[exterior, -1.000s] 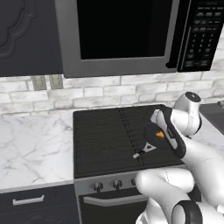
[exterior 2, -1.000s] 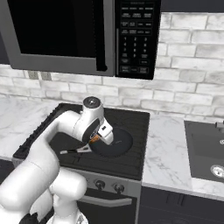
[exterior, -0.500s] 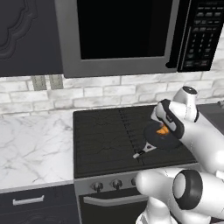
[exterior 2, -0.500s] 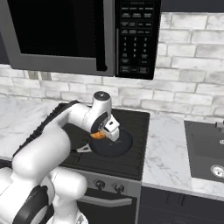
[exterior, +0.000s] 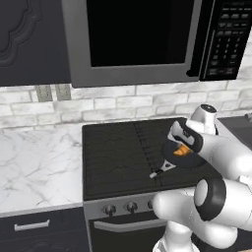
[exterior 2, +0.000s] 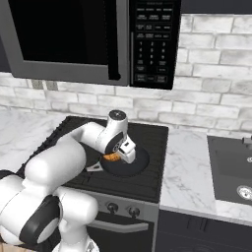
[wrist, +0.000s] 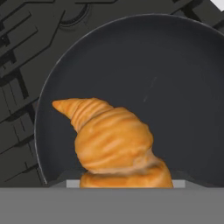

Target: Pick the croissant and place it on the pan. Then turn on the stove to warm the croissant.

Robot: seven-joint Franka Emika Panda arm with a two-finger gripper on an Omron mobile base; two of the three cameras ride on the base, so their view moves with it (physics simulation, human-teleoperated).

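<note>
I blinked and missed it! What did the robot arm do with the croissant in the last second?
The gripper carried the croissant sideways across the stove until it hung over the pan. It has not let go; the croissant is still held. The pan, the stove knobs and the microwave stayed put.

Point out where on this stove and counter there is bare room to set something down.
Free: the stove's left grates, between the marble counter and the pan; also the counter strip between stove and sink. Crowded: over the pan, where the gripper holds the croissant.
</note>
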